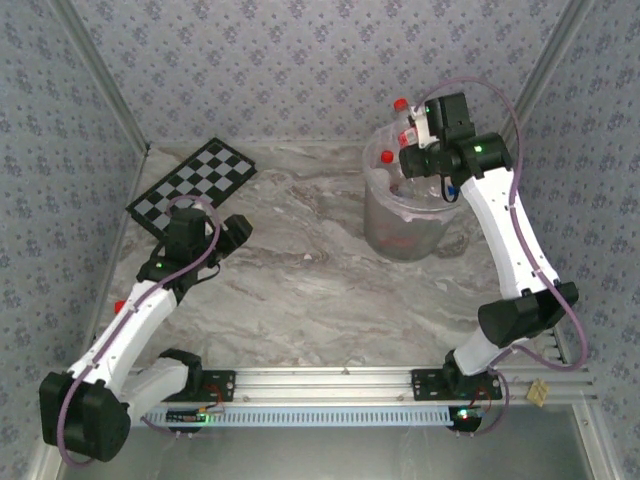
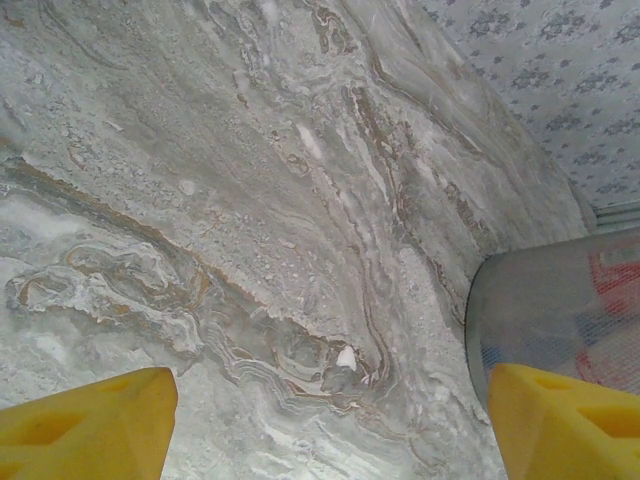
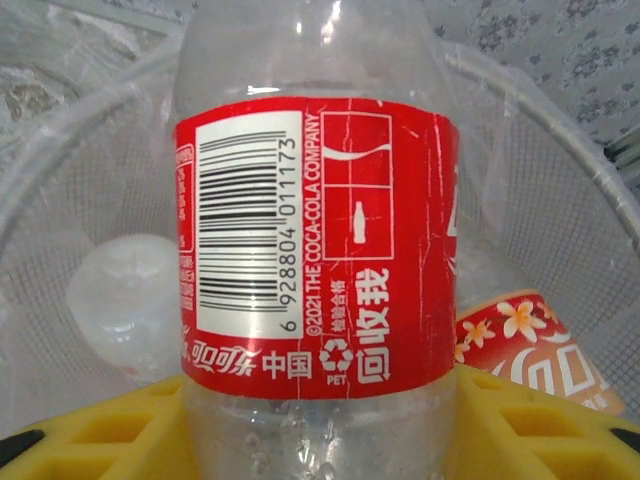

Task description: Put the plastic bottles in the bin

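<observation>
"So, what is your left claw doing?"

"My left claw (image 2: 325, 432) is spread wide and holds nothing. It hangs low over the marble table (image 2: 250, 200). Bare stone lies between its two yellow fingers (image 2: 85, 420). A small red spot (image 1: 120, 305) peeks out beside that arm, and I cannot tell what it is. The chequered board (image 1: 190, 180) lies flat behind the arm, near the back left corner."

"Where is the bin?"

"The bin (image 1: 405, 215) stands on the right half of the table, close to the back wall. My left claw sees its grey side just past the right finger, with red and blue shapes showing through. Some bottles are inside it. A red-capped bottle (image 1: 386, 157) sits up near the rim. Deeper down I see a clear bottle end (image 3: 125, 300) on the left and a flowered label (image 3: 520, 350) on the right."

"And your right claw?"

"My right claw (image 3: 315, 440) is pinching a bottle (image 3: 315, 250). Its yellow fingers (image 3: 100, 430) press on both sides, just under the red label with the black bars. The bottle is clear and has tiny drops inside. I hold it right over the open mouth of the bin, with the rim all around it. From above, its red cap (image 1: 401, 103) sticks out past the claw."
</observation>
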Tool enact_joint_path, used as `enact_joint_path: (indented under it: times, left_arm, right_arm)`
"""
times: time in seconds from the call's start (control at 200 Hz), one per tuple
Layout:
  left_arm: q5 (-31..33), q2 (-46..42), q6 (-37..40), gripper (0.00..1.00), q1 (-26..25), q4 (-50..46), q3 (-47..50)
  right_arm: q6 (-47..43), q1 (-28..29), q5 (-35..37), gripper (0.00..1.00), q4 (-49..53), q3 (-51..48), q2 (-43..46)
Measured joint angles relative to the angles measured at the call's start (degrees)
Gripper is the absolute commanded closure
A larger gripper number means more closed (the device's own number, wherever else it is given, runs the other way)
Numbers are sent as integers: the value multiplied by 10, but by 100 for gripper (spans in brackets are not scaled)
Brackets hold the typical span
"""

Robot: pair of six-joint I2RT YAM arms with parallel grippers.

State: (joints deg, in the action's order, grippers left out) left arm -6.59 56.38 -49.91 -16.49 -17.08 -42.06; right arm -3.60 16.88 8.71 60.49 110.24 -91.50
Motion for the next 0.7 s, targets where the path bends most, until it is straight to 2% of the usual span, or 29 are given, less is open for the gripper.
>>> enact_joint_path:
  times: [0.1, 0.235, 0.41, 0.52, 0.62, 0.7]
  left_arm:
    - [0, 1, 9, 19, 0, -5, 0]
    - [0, 2, 15, 19, 3, -10, 0]
    - [0, 12, 22, 19, 4, -12, -5]
    - [-2, 12, 21, 19, 4, -12, -5]
    - [-2, 12, 21, 19, 4, -12, -5]
    - [-2, 12, 21, 19, 4, -12, -5]
  right_arm:
    - [-8, -2, -5, 41, 15, 0, 0]
    - [-15, -10, -16, 27, 25, 7, -6]
    - [-13, -23, -40, 19, 52, 71, -36]
    - [-10, -35, -51, 22, 59, 153, -63]
    - [-1, -43, -60, 35, 54, 202, -80]
    - [6, -48, -69, 40, 46, 219, -93]
